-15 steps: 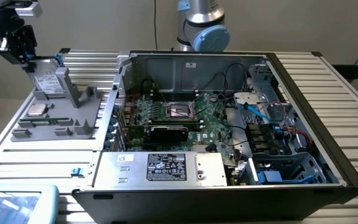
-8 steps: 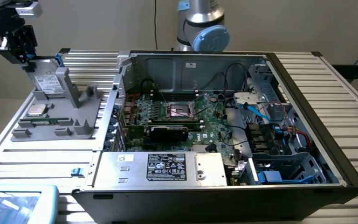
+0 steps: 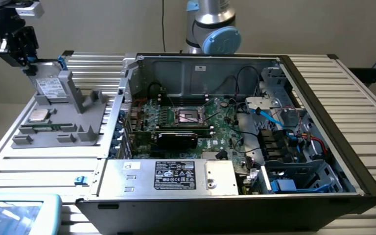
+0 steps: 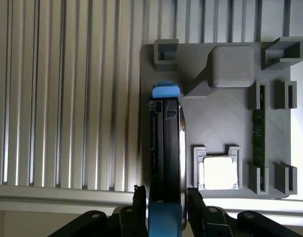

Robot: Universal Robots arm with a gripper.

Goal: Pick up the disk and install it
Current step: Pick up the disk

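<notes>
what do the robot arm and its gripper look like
The arm is a silver-grey tube with a round light blue cap on its joint. The gripper is black and blocky, with a pale block above it. Its two fingers are black, on black links with round pivots.

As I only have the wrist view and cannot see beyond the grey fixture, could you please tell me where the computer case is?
Observer: The open computer case lies to the exterior view's right of the grey fixture, on the same slatted table.
Operator: Thank you. Which way does the disk's label face?
Observer: The disk stands on edge, its white label facing the side where the silver chip sits.
Operator: And where is the gripper relative to the case?
Observer: The gripper is at the disk's end, on the fixture's side away from the case.
</notes>
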